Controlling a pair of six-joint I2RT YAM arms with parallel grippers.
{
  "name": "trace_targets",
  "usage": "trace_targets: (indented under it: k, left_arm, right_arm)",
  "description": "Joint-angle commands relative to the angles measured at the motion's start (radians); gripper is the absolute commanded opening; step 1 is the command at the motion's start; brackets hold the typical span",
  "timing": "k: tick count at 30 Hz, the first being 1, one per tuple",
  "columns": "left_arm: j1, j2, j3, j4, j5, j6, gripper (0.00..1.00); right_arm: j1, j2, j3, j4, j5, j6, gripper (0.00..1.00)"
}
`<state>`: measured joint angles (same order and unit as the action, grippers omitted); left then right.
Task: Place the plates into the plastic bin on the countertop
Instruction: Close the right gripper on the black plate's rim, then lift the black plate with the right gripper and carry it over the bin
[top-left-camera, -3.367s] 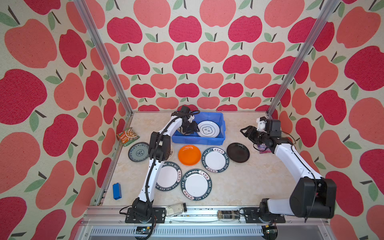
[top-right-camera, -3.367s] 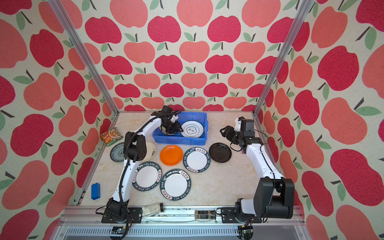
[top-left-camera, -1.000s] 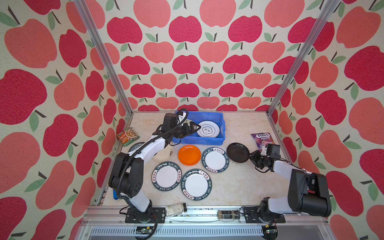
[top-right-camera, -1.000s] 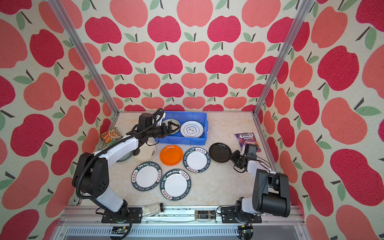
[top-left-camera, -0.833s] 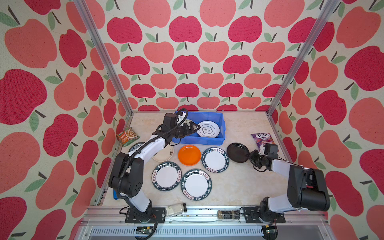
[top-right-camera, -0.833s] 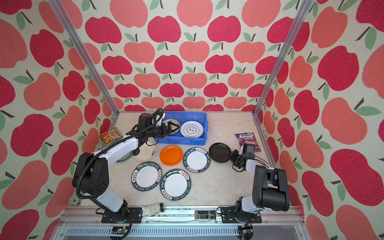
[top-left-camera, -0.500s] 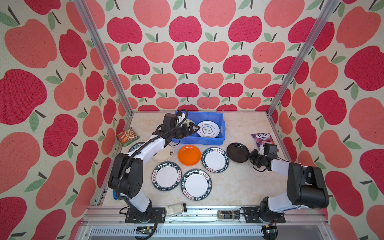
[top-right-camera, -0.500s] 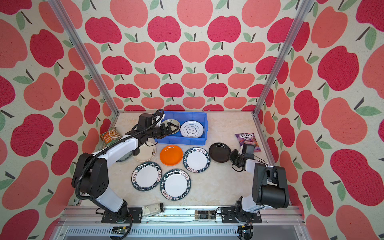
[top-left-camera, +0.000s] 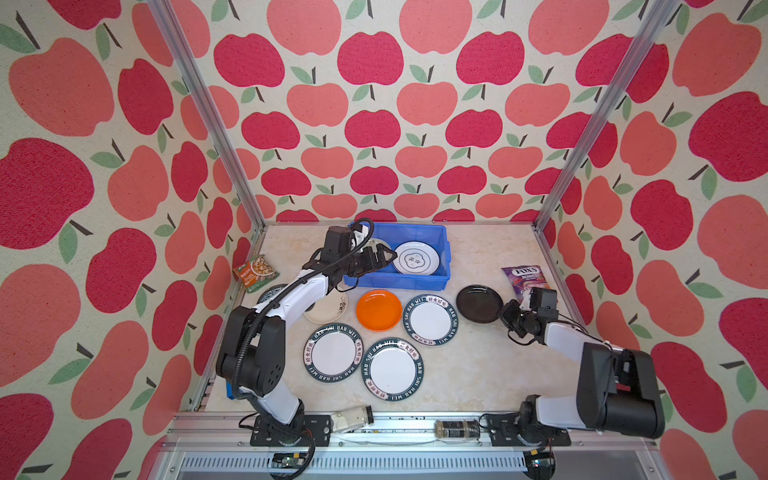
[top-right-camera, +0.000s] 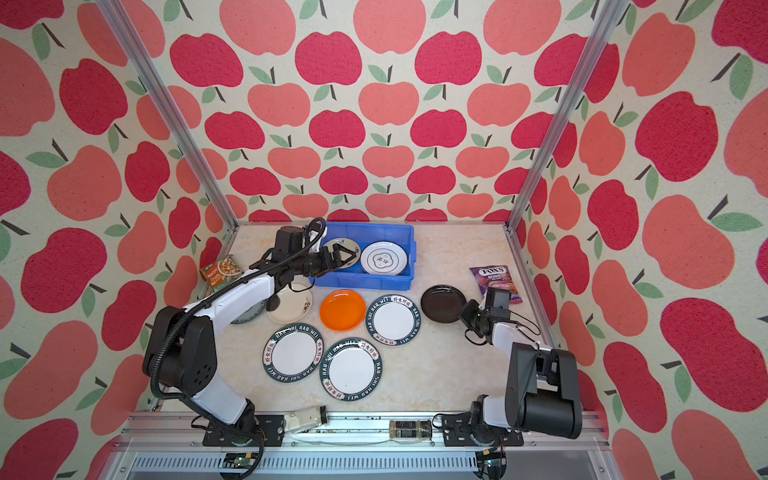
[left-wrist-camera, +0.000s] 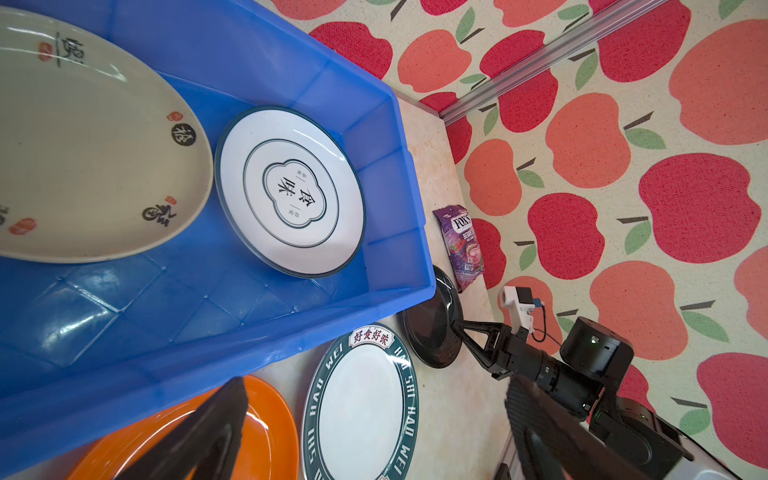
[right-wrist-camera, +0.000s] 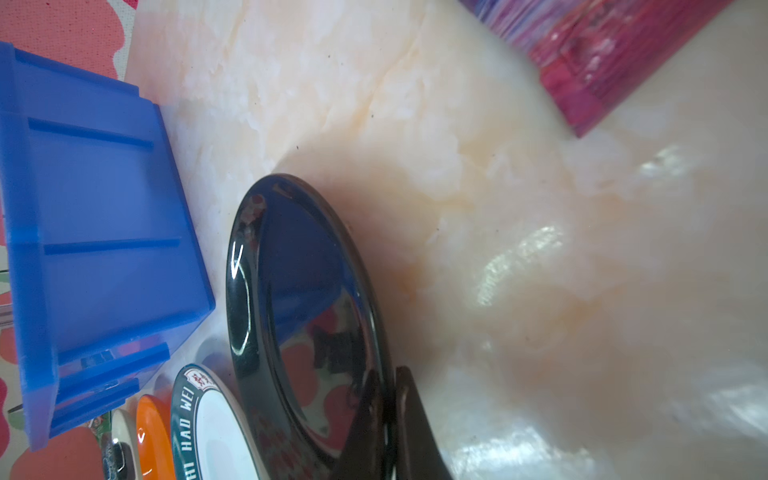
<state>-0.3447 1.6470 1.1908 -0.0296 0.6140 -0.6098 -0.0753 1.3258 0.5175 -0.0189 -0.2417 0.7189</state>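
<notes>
- The round glossy black plate (top-left-camera: 478, 304) is resting on the beige marble-look desk (top-left-camera: 478, 374), near the front right corner of the rectangular bright blue plastic bin (top-left-camera: 395, 282).
- The right end effector (right-wrist-camera: 386, 376) is pinching the plate's rim, closed on it.
- The left end effector (top-left-camera: 385, 254) is hovering wide open over the bin's left half, where a cream round plate with ink characters (left-wrist-camera: 83, 145) is lying beside a white round emblem plate (top-left-camera: 415, 258).

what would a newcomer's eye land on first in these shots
The apple wallpaper on every wall hits first. Next, the blue bin at the back holding two plates, with the orange plate brightest among those spread before it. At the right, the right fingers pinch the rim of the black plate; the left fingers hang open over the bin.
</notes>
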Motion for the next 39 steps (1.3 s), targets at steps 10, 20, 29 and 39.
trace_targets:
  k: [10,20,29,39]
  left_arm:
    - [0.019,-0.027,0.070,-0.099,-0.047,0.092,0.99]
    - [0.043,-0.082,0.073,-0.152,-0.077,0.139,0.99]
    - [0.086,-0.195,0.020,-0.271,-0.161,0.204,0.99]
    - [0.123,-0.282,-0.069,-0.287,-0.144,0.225,0.99]
  right_arm:
    - [0.179,-0.370,0.368,-0.504,0.522,-0.188,0.00]
    - [0.544,-0.241,0.680,-0.400,0.815,-0.323,0.00]
    - [0.733,0.088,0.973,-0.298,0.815,-0.504,0.00]
    - [0.666,0.501,1.358,-0.490,0.230,-0.263,0.00]
